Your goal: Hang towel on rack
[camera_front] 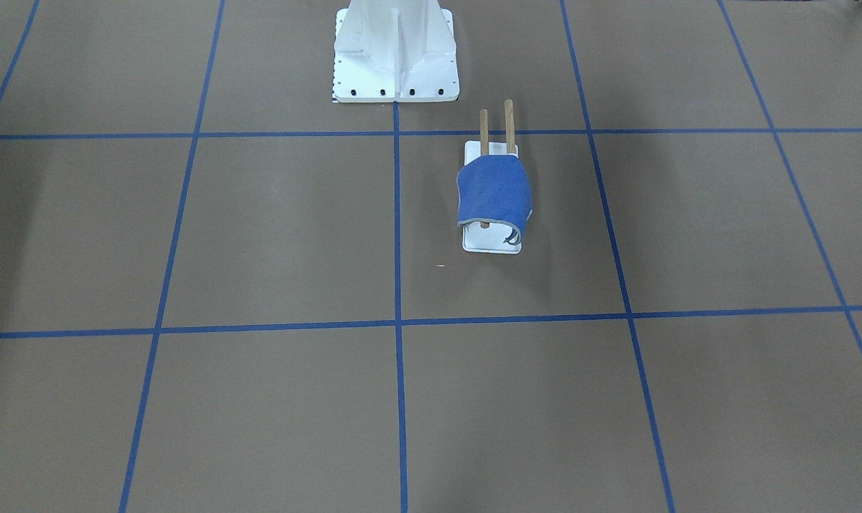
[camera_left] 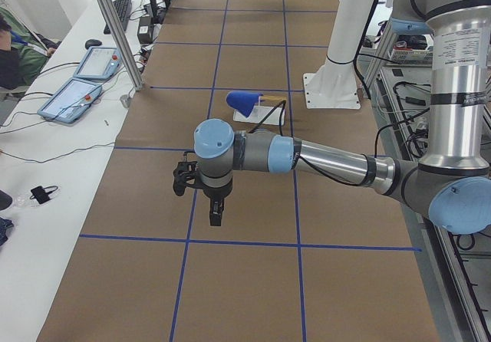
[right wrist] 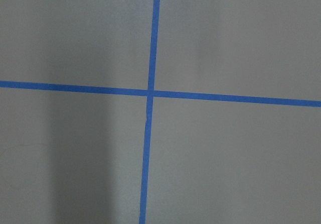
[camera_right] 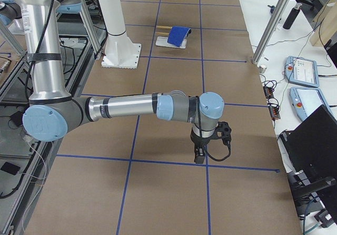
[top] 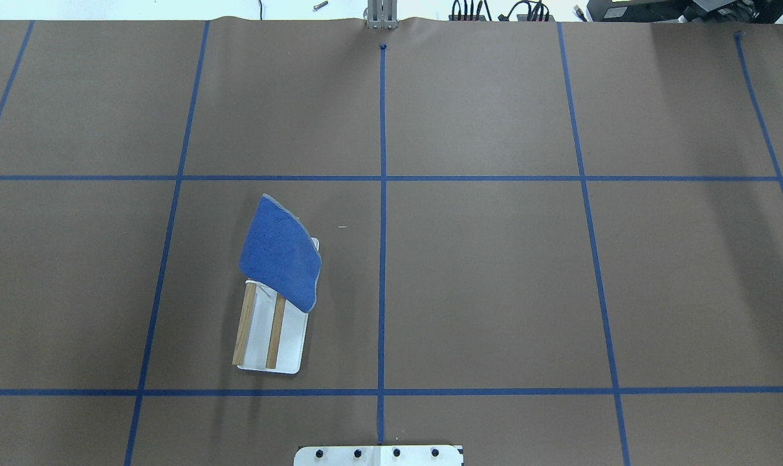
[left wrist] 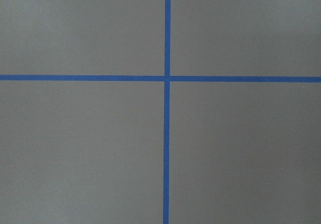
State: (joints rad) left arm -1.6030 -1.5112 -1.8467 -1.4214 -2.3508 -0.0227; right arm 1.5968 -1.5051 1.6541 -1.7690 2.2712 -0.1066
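Observation:
The blue towel hangs draped over the two brown rods of the rack, covering the rod ends farther from the robot. It shows in the overhead view above the white base plate. My left gripper shows only in the exterior left view, pointing down over the table far from the rack; I cannot tell if it is open or shut. My right gripper shows only in the exterior right view, also pointing down far from the rack; I cannot tell its state. Both wrist views show only brown table with blue tape.
The large white bolted pedestal stands at the robot's side of the table, close to the rack. Blue tape lines grid the brown table. Operator tablets lie on the white bench beside the table.

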